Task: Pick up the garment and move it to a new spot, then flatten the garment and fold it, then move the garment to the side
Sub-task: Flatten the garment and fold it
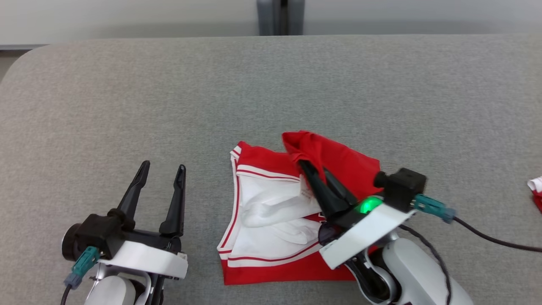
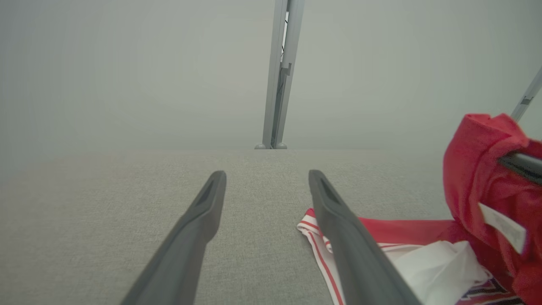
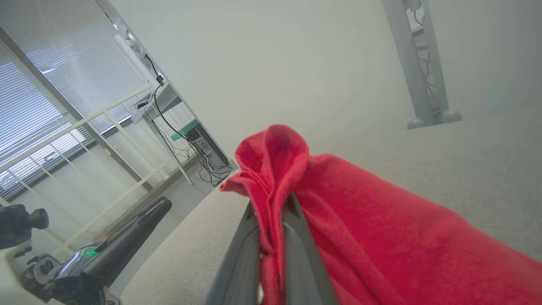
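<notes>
The garment (image 1: 271, 212) is red and white with red stripe trim, and lies mostly flat on the grey table near the front edge. My right gripper (image 1: 305, 164) is shut on a red fold of it and holds that fold raised above the rest. In the right wrist view the red cloth (image 3: 360, 237) is pinched between the two fingers (image 3: 237, 254) and drapes off to the right. My left gripper (image 1: 163, 168) stands open to the left of the garment, apart from it, with nothing between its fingers (image 2: 190, 237). The garment's striped edge (image 2: 322, 250) lies just beside its right finger.
The grey fabric table (image 1: 271, 84) stretches far behind and to both sides. A small red and white cloth piece (image 1: 535, 188) lies at the right edge. A grey post (image 1: 280, 17) stands behind the table. My right arm's cable (image 1: 491, 239) trails rightward.
</notes>
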